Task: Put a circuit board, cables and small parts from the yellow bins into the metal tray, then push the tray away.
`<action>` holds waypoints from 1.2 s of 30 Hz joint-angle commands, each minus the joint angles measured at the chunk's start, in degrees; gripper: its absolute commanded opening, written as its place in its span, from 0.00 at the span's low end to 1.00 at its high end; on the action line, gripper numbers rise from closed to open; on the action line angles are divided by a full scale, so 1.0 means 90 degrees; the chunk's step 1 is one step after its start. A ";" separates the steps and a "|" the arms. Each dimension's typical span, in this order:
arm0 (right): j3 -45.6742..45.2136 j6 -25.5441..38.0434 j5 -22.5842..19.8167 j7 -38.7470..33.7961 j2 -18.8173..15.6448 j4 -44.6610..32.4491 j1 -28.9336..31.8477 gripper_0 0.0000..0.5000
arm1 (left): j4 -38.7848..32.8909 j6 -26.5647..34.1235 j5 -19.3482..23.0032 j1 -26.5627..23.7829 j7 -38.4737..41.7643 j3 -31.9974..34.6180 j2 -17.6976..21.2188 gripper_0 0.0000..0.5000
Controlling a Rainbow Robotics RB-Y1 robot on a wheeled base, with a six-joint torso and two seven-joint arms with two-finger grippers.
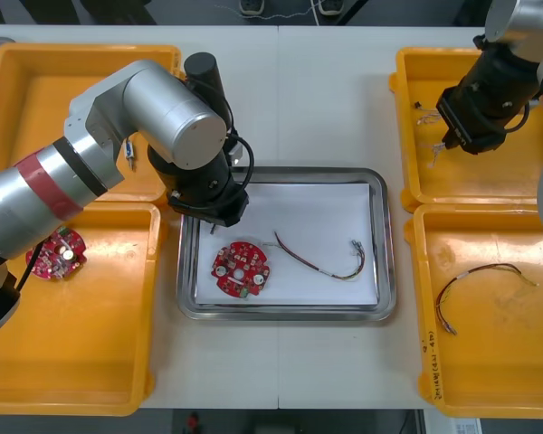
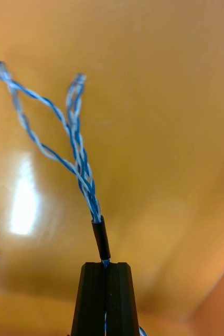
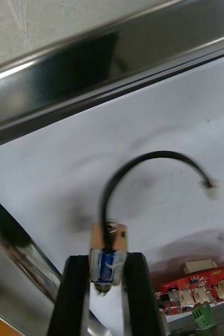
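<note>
The front camera looks steeply down over the table (image 1: 326, 90). It shares the central metal tray (image 1: 386, 244) with the close left wrist camera, and the upper-right yellow bin (image 1: 405, 136) with the right wrist camera.

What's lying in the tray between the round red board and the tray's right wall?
A thin curved cable lies between the circuit board and the right rim of the metal tray; the front view shows it.

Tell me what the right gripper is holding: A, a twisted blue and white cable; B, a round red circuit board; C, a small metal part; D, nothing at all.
A: the right gripper is shut on the twisted blue and white cable, held above a yellow bin.
</note>
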 commanded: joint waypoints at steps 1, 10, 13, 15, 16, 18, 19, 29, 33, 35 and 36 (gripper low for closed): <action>-0.0187 0.0560 -0.0029 -0.0215 -0.0285 -0.0728 0.0000 0.00 | 0.0021 -0.0103 0.0082 0.0028 0.0453 -0.0061 -0.0118 1.00; -0.0226 0.1663 -0.0078 -0.0039 -0.0402 -0.1832 0.0069 0.00 | 0.0012 -0.0240 0.0160 0.0019 0.0521 -0.0051 -0.0128 1.00; -0.0236 0.1937 -0.0117 0.0020 -0.0412 -0.2164 0.0118 0.00 | -0.0027 -0.0269 0.0180 0.0019 0.0521 -0.0061 -0.0128 1.00; -0.0236 0.2132 -0.0185 0.0059 -0.0421 -0.2466 0.0196 0.00 | -0.0096 -0.0269 0.0180 -0.0001 0.0531 -0.0051 -0.0128 1.00; -0.0236 0.2347 -0.0244 0.0108 -0.0412 -0.2857 0.0274 0.00 | -0.0164 -0.0250 0.0180 -0.0011 0.0560 -0.0002 -0.0128 1.00; -0.0226 0.2581 -0.0322 0.0156 -0.0412 -0.3306 0.0391 0.00 | -0.0223 -0.0181 0.0190 -0.0059 0.0590 0.0095 -0.0128 1.00; -0.0217 0.2699 -0.0351 0.0186 -0.0412 -0.3492 0.0440 0.00 | -0.0242 -0.0123 0.0199 -0.0089 0.0580 0.0144 -0.0128 1.00; -0.0051 0.2753 -0.1103 0.0537 -0.0402 -0.5328 0.1026 0.00 | -0.0291 0.0785 0.0317 -0.0431 0.0433 0.0964 -0.0089 1.00; 0.0193 0.2753 -0.1269 0.0781 -0.0392 -0.5933 0.1309 0.00 | -0.0291 0.0990 0.0346 -0.0538 0.0365 0.1140 -0.0001 1.00; 0.0428 0.2753 -0.1279 0.1231 -0.0421 -0.6490 0.1592 0.00 | -0.0291 0.1049 0.0346 -0.0616 0.0307 0.1169 0.0135 1.00; 0.0428 0.2753 -0.1279 0.1231 -0.0421 -0.6490 0.1592 0.00 | -0.0291 0.1049 0.0346 -0.0616 0.0307 0.1169 0.0135 1.00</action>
